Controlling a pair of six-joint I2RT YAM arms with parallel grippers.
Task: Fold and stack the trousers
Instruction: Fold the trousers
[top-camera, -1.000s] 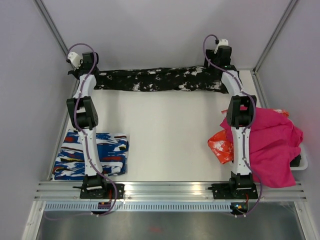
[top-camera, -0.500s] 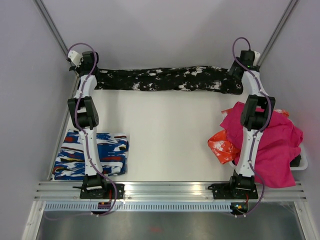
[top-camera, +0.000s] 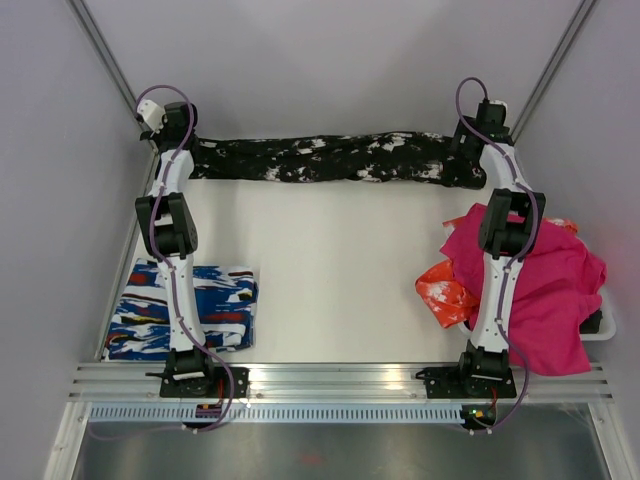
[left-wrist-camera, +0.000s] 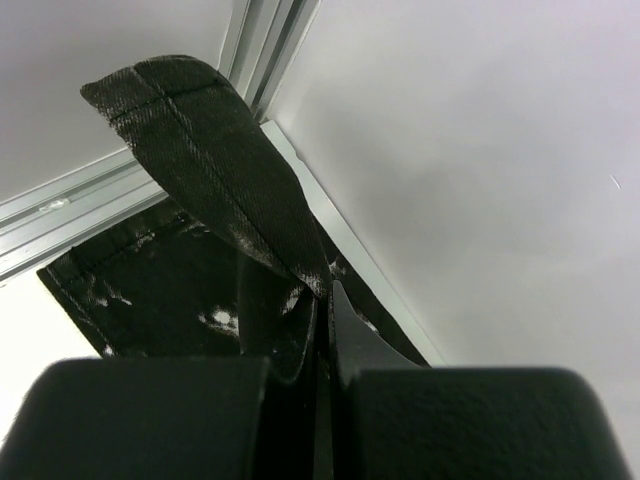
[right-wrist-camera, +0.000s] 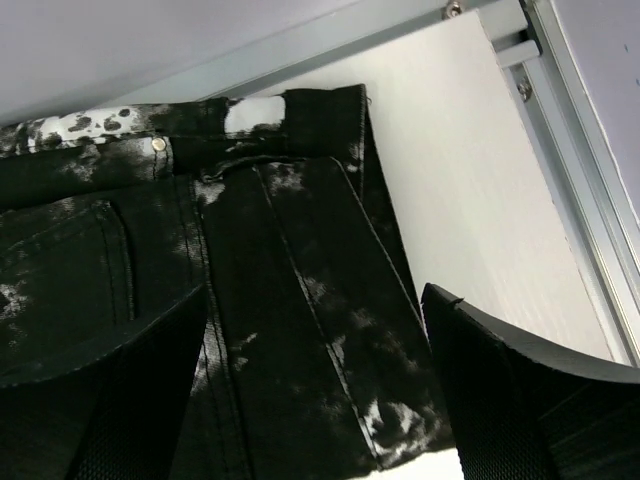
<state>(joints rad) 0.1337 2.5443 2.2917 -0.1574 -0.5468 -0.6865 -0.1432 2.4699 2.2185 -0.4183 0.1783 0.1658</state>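
The trousers (top-camera: 330, 158), black with white splatter, lie stretched in a long band along the far edge of the table. My left gripper (top-camera: 176, 143) is at their left end, shut on a fold of the hem (left-wrist-camera: 215, 170), which stands up between the closed fingers. My right gripper (top-camera: 478, 145) is open just above the waistband end (right-wrist-camera: 290, 260), with the fabric lying flat between the spread fingers (right-wrist-camera: 520, 380). The waist button and pocket seams show in the right wrist view.
A folded blue-white-red streaked garment (top-camera: 185, 308) lies at the near left. A magenta cloth (top-camera: 545, 285) and an orange-red patterned cloth (top-camera: 440, 290) are piled at the right, draped by the right arm. Walls and metal rails (top-camera: 560, 60) close in behind both grippers.
My right gripper has swung from above the trousers toward the far right corner, then settled over the waistband end. The left gripper has kept its hold. The trousers look a little straighter.
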